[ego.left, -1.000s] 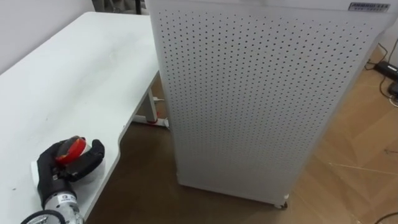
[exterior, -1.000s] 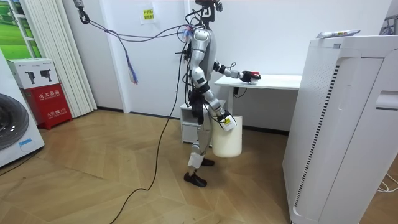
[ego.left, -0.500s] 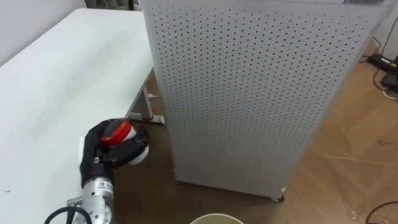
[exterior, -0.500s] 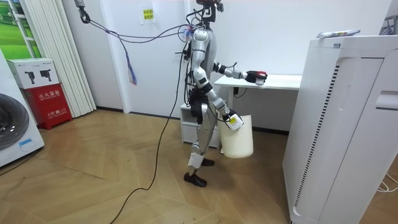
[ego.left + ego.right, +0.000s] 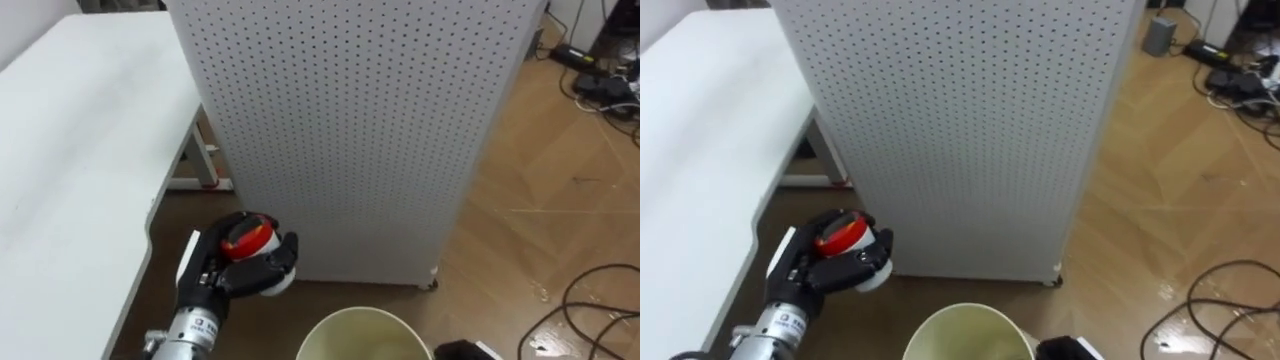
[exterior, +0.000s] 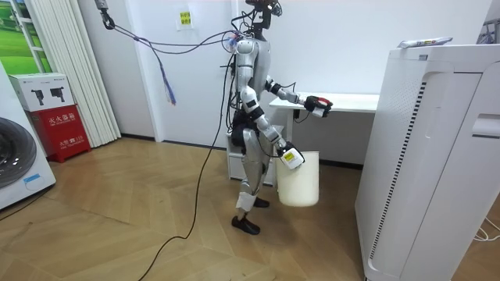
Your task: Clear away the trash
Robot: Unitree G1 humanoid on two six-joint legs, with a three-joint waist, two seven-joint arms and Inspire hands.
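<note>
In the left eye view, the left hand (image 5: 238, 270) is curled round a red-and-white piece of garbage (image 5: 247, 237). It hangs off the table (image 5: 70, 150) edge, before the perforated cabinet (image 5: 350, 120) and near the bin (image 5: 365, 330) rim. In the room view, the robot stands by the table with its right hand (image 6: 286, 157) at the bin, and I cannot tell its hold. The right eye view shows the same grasp.

Home-like test room, washing machine (image 6: 16, 168), white desk (image 6: 351, 101), wood floor (image 6: 117, 226)

A desk (image 5: 70, 150) and a perforated cabinet (image 5: 340, 130)
The white cabinet stands just beside the desk on wood floor (image 5: 540, 200); dark cables (image 5: 590, 290) lie nearby.
</note>
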